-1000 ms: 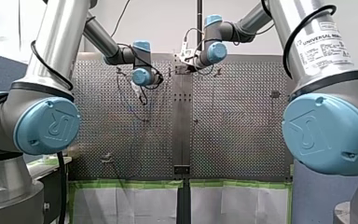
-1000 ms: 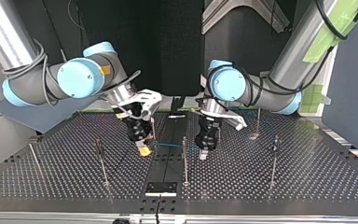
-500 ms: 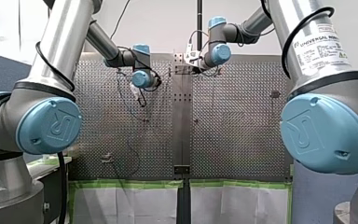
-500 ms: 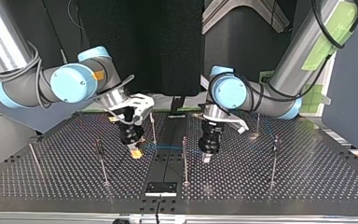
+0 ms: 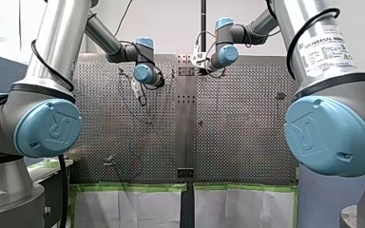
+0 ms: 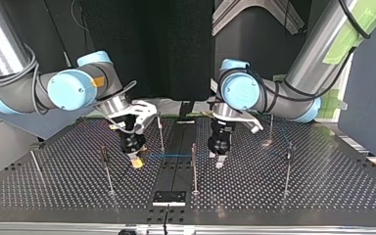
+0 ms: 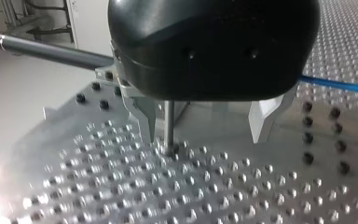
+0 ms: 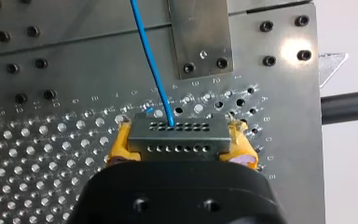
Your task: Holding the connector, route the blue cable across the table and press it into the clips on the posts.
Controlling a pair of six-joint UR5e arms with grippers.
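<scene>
Connector (image 8: pixel 177 137), further along, in right gripper (image 8: pixel 182 150)

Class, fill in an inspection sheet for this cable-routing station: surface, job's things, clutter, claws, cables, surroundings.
surface: perforated table, thin posts standing on it.
job's things: connector with the blue cable leaving it; in the top view the cable runs from the right claw toward the left claw.
clutter: nothing seen.
claws: right claw shut on the connector between yellow pads; left claw open, a post showing in the gap between its fingers.
cables: black cable looped along my right arm.
surroundings: green tape along the table's edge in the front view.
</scene>
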